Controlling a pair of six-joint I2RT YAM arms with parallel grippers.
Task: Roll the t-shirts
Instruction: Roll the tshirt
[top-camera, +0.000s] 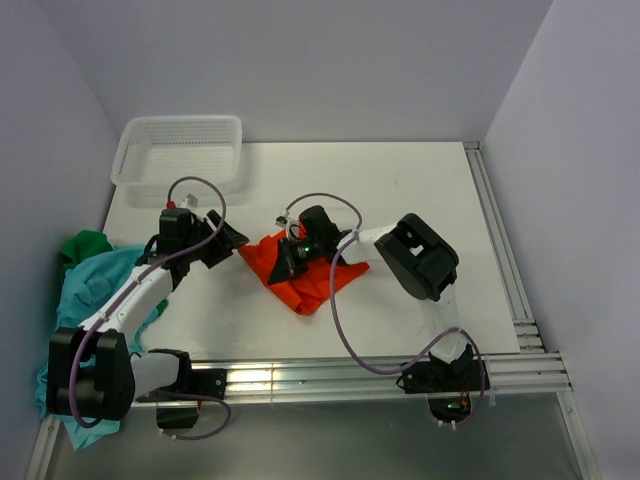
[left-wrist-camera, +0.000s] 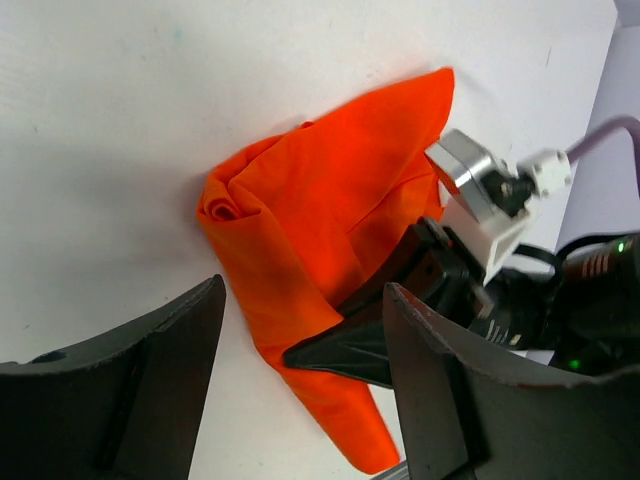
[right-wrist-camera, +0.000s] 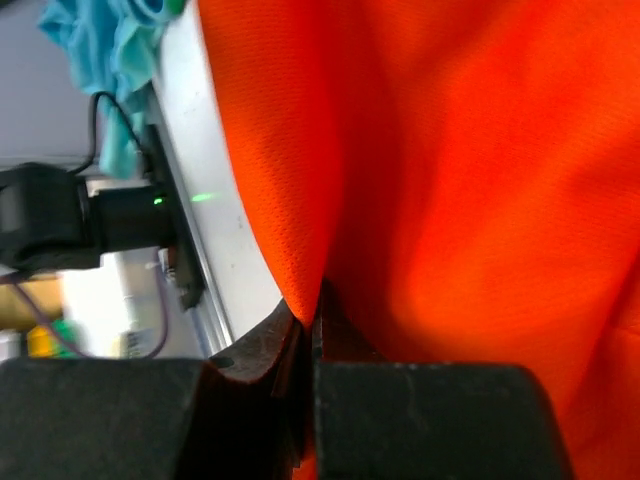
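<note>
One orange shirt (top-camera: 300, 272) lies only loosely part-rolled just ahead of the left gripper (top-camera: 230, 240), whose jaws stand apart and empty. The right gripper (top-camera: 286, 262) is clenched on its cloth. The teal shirt (top-camera: 95, 285) and green shirt (top-camera: 85, 245), heaped behind the left gripper, look untouched.

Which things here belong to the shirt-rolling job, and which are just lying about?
Part of the job:
- orange t-shirt, rolled at one end, pinched by the right gripper
- teal t-shirt and dark green t-shirt, heaped on the left
- left gripper, open beside the orange one

Lying about:
- white mesh basket, far left corner
</note>
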